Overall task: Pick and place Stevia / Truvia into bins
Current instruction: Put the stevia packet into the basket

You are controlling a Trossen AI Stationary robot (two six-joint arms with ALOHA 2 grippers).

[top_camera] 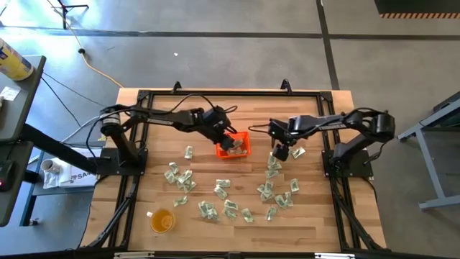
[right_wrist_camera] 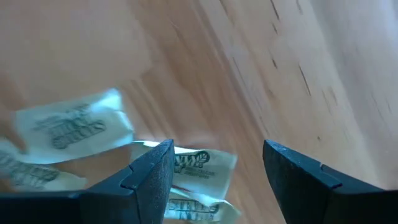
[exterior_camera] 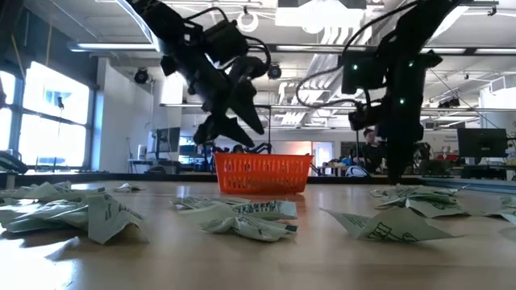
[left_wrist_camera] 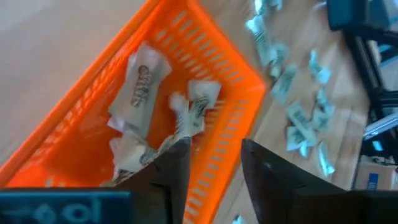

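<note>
Wooden table (top_camera: pixel 144 122); one orange bin (top_camera: pixel 233 146) holding several sachets (left_wrist_camera: pixel 140 84), exact count unclear; dozens more scattered; one yellow cup (top_camera: pixel 162 220). Left gripper (top_camera: pixel 228 141) above bin, fingers apart, empty; right gripper (top_camera: pixel 281 153) over loose sachets, fingers apart.

Overhead view: even, bright daylight across my table (top_camera: pixel 237 208), with short soft shadows under my arms. Low view: strong backlight from the windows (exterior_camera: pixel 48 105) and ceiling lamps (exterior_camera: pixel 322 12) renders my arms as dark silhouettes; the nearest sachets (exterior_camera: pixel 250 219) are soft. My left wrist picture shows motion blur; my right wrist picture is blurred at close range.
</note>
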